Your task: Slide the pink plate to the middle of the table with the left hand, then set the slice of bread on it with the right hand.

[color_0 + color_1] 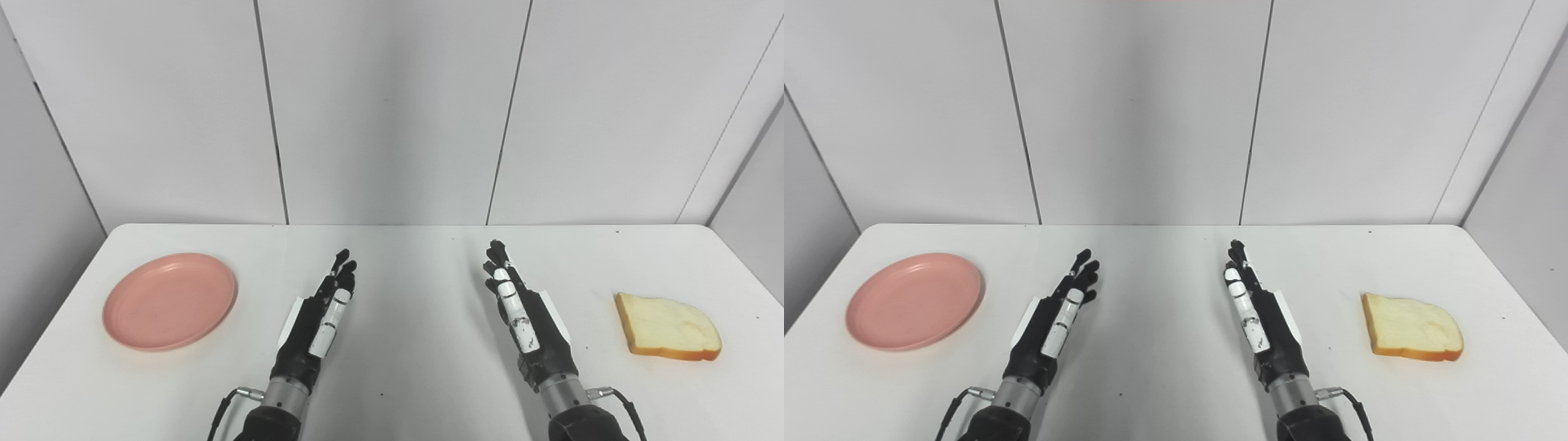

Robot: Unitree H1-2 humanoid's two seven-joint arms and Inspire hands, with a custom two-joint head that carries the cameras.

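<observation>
While both the left hand (321, 312) and right hand (520, 312) lie open and empty, a hard push could send the pink plate (169, 301) past the middle of the table (404, 257).

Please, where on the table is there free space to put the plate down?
The widest bare patch lies between the left hand and the right hand, running back to the far edge of the table. The pink plate fills the left side and the bread the right. Nowhere is crowded.
</observation>
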